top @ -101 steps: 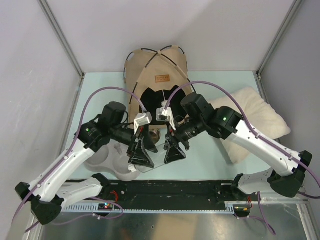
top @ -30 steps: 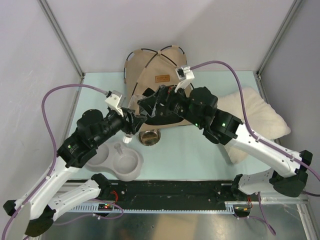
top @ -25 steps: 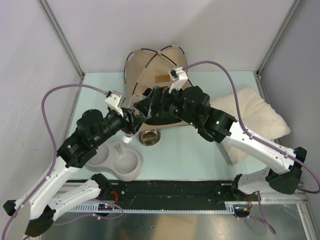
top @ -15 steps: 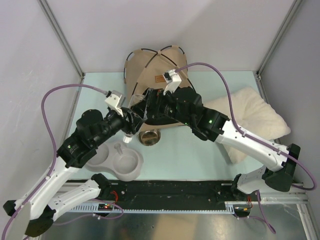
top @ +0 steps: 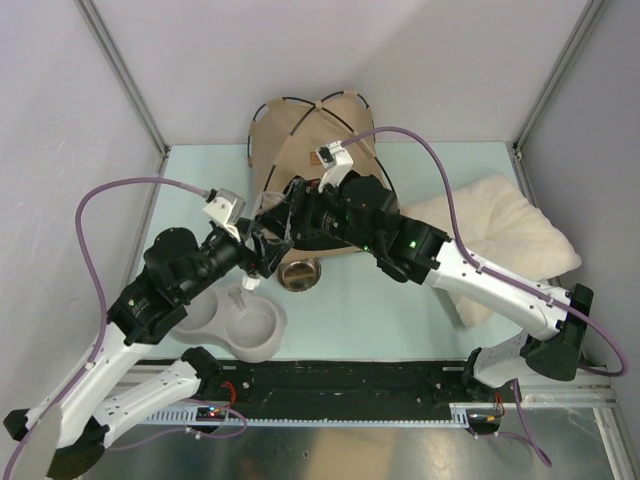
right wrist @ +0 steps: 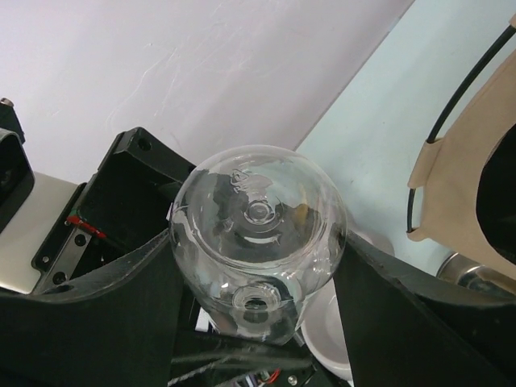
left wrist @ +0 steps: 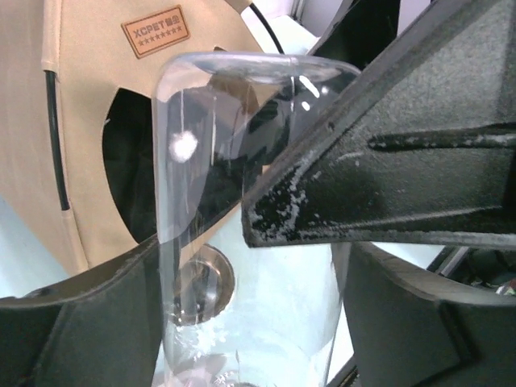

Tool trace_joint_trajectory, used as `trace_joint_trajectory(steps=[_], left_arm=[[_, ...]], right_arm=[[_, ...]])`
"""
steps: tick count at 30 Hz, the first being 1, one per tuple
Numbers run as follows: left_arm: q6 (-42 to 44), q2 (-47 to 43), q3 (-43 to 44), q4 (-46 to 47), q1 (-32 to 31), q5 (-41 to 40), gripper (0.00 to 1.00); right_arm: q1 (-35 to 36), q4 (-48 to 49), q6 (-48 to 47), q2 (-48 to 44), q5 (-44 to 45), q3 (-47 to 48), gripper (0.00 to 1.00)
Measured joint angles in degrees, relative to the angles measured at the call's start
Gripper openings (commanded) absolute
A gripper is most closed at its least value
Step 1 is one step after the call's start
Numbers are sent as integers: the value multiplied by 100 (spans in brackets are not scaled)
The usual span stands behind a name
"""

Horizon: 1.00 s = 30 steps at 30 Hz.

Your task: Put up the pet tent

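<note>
Pet tent (top: pixel 300 135), brown patch (left wrist: pixel 156 32) reading XCPET, clear bottle (right wrist: pixel 258 218) in right hand (top: pixel 284 216)

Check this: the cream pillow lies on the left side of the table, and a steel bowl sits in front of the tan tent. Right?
No: the top external view shows the cream pillow on the right side of the table. The steel bowl does sit in front of the tan tent.
</note>
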Motion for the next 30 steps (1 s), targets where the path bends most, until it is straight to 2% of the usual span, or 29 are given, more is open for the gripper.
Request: trace_joint_trajectory(steps=[3,5,10,15,23,30], left_arm=[[2,-50,-28,24,-2,55,95],[0,-90,-39,33,-4,90,98],[-2,-297,-195,20,-4,44,100],[-15,-612,-212,-245,-7,-387,100],[-243,-1626,-26,-1016,-7,-1921,100],[-616,-1895,621,-1611,-7,-3469,100]], right_arm=[[2,15,-35,0,22,0,48],[2,17,-76,2,39,2,47],[0,13,-258,4,140,0,46],[-48,11,-525,7,262,0,46],[-175,245,-1209,55,326,-308,46],[251,813,-1904,457,323,-743,46]])
